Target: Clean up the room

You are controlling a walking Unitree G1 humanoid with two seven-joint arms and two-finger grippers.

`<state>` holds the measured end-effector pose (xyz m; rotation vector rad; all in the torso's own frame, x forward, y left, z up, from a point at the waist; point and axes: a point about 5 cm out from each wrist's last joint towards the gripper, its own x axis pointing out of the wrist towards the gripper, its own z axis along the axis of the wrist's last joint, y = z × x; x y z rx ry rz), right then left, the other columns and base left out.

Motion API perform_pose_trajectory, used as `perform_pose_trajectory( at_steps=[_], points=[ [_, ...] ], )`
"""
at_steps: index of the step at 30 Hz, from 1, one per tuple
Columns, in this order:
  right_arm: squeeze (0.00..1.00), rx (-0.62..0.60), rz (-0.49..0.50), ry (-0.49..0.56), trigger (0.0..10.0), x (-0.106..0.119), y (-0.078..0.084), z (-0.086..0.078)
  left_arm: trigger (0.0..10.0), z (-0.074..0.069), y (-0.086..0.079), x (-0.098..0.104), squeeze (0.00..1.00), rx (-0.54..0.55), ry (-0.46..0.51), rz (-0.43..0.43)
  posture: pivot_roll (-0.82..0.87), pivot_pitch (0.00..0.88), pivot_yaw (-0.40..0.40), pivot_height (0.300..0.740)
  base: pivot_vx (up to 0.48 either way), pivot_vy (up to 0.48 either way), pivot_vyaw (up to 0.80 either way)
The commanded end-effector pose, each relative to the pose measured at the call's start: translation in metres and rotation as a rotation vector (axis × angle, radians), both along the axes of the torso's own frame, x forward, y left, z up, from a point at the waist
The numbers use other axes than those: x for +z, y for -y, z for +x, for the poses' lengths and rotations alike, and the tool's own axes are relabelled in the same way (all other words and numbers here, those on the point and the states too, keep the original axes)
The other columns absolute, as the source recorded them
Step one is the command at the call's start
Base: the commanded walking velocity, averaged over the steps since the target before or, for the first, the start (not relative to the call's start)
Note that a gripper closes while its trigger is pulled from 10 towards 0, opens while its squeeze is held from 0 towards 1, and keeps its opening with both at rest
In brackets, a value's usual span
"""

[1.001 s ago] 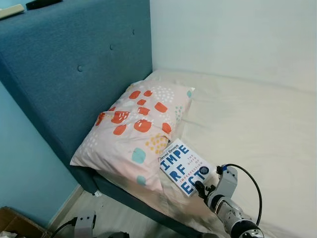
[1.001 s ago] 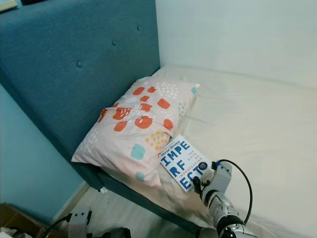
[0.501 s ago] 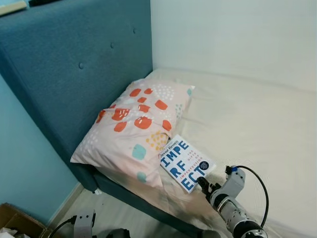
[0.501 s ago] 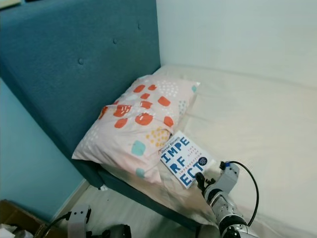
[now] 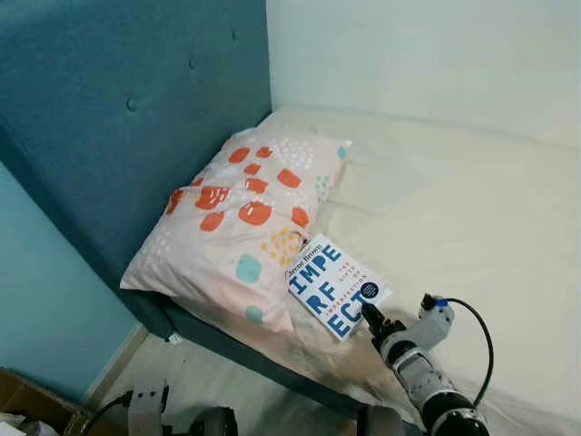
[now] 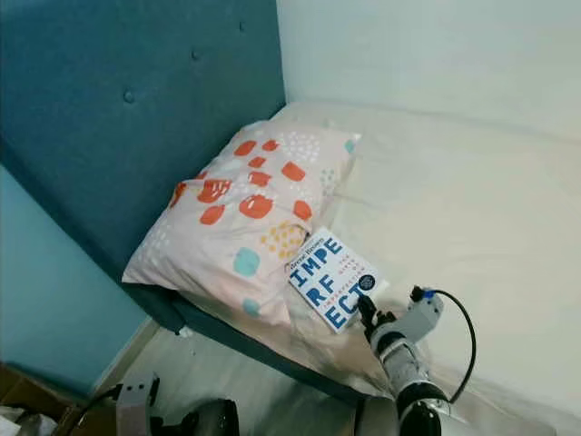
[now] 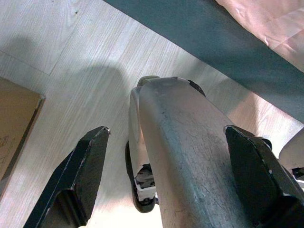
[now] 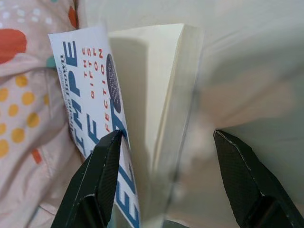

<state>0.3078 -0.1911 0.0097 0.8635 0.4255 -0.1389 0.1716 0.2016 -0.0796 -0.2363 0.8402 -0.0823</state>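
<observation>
Book lies just ahead of my right hand on the bed, fingers spread wide astride its near corner, gripping nothing; left hand hangs idle, open.

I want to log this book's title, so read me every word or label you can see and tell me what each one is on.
"IMPE / RF / ECT" in large blue letters, on the cover of the book lying on the bed beside the pillow.
"THE GIFTS OF" in small red letters on the same cover; the rest of that red line reads "IMPERFECTION".
The black author line and the dark round seal on the cover are too small to read.
</observation>
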Motion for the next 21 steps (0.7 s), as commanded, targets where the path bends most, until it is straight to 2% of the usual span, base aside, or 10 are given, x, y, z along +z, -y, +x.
perform_pose_trajectory(
  at_steps=[1, 8, 14, 20, 21],
  points=[
    [0.0, 0.034, 0.06, -0.008, 10.0, -0.002, -0.014, 0.0, 10.0, -0.067, -0.003, -0.027, 0.0, 0.0, -0.262, -0.002, 0.18, 0.268, 0.019, 0.571, 0.0, 0.0, 0.0],
    [0.0, 0.107, 0.055, 0.025, 10.0, 0.004, -0.025, 0.007, 10.0, -0.069, -0.001, -0.027, 0.0, -0.008, -0.261, -0.007, 0.17, 0.271, 0.014, 0.571, 0.0, 0.0, 0.0],
    [0.0, 0.103, 0.057, 0.005, 10.0, -0.003, -0.017, -0.002, 10.0, -0.071, -0.001, -0.028, 0.0, -0.016, -0.263, -0.009, 0.16, 0.272, 0.017, 0.571, 0.0, 0.0, 0.0],
    [0.0, 0.07, 0.014, -0.064, 10.0, -0.01, -0.009, -0.007, 10.0, -0.07, 0.0, -0.027, 0.0, -0.017, -0.261, -0.012, 0.16, 0.271, 0.016, 0.571, 0.0, 0.0, 0.0],
    [0.0, 0.04, 0.018, -0.047, 0.0, -0.007, -0.007, -0.005, 10.0, -0.07, 0.0, -0.027, 0.0, -0.015, -0.26, -0.013, 0.16, 0.273, 0.014, 0.571, 0.0, 0.0, 0.0]
  ],
)
